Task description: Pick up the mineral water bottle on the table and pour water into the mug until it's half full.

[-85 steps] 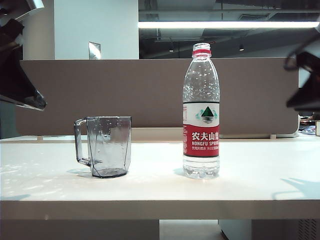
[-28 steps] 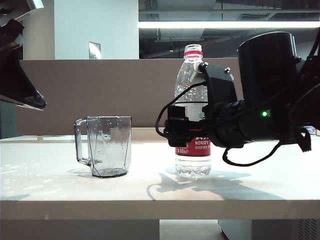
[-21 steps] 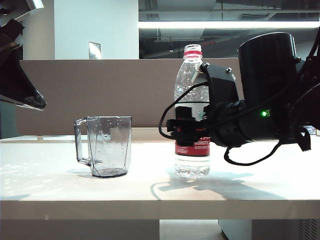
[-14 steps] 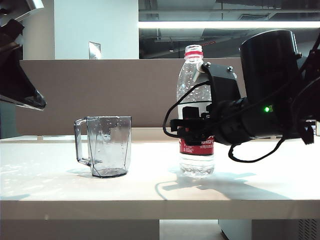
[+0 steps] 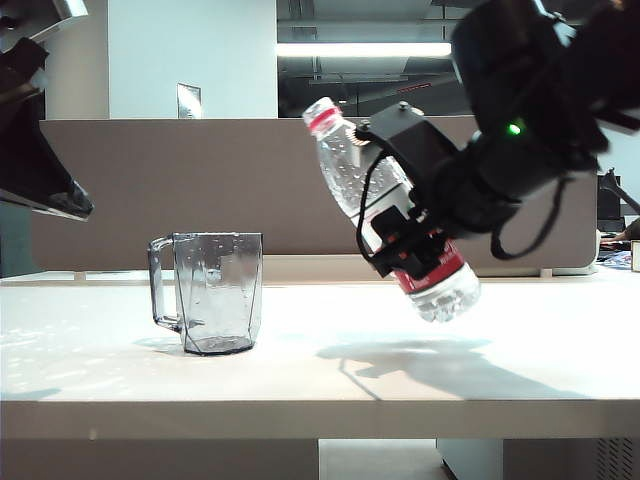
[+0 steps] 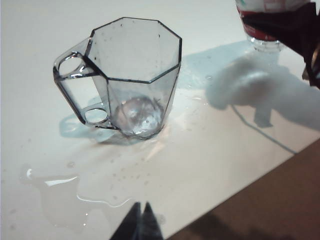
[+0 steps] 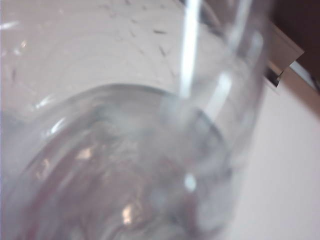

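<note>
Off-white counter (image 5: 300, 380): grey mug (image 5: 217, 292) upright at left; right gripper (image 5: 408, 248) fingers clamped on mineral water bottle (image 5: 385, 205), lifted, tilted toward mug; left gripper (image 6: 141, 225) fingers together, empty, near mug.

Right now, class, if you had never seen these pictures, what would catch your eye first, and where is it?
The mineral water bottle hangs tilted in the air right of centre, clamped in the right pincer, neck leaning toward the mug. The mug stands upright on the table, apart from the bottle. A puddle lies beside it, near the left pincer.
</note>
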{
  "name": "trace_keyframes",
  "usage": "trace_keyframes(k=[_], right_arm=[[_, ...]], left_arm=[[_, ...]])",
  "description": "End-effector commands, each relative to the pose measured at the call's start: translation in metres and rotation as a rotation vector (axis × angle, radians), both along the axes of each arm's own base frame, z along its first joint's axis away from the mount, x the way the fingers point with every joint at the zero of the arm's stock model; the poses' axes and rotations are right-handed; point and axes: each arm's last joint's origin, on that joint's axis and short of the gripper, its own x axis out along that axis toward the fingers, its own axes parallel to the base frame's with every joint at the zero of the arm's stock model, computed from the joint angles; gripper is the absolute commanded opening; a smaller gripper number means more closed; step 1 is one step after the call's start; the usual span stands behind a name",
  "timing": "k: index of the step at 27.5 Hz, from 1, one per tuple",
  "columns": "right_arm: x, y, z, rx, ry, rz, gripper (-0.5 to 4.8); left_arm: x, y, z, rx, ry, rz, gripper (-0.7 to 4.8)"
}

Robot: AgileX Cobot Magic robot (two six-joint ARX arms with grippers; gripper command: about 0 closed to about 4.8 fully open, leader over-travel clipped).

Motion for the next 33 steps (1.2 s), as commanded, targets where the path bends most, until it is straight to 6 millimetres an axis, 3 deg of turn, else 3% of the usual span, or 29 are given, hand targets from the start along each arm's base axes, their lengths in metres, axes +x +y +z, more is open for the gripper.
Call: trace_keyframes(k=[1, 6, 16, 26, 33], right_arm=[[0.006, 0.004, 0.014, -0.007, -0.05, 0.005, 2.3], [0.014, 0.008, 0.026, -0.186, -0.102, 0.012, 2.3], [0.018, 0.008, 0.031, -0.565, -0.205, 0.099, 2.3], [0.03, 0.016, 0.052, -0.653, -0.221, 0.121, 2.31], [0.04, 0.02, 0.051, -0.79, -0.232, 0.159, 2.33]], left_arm=[[0.001, 0.0, 0.002, -0.009, -0.013, -0.003, -0.01], [0.001, 0.0, 0.002, -0.009, -0.013, -0.003, -0.01], [0.001, 0.0, 0.002, -0.01, -0.013, -0.003, -0.01], [0.001, 0.0, 0.002, -0.01, -0.013, -0.003, -0.01], [0.001, 0.0, 0.002, -0.009, -0.013, -0.003, -0.01]])
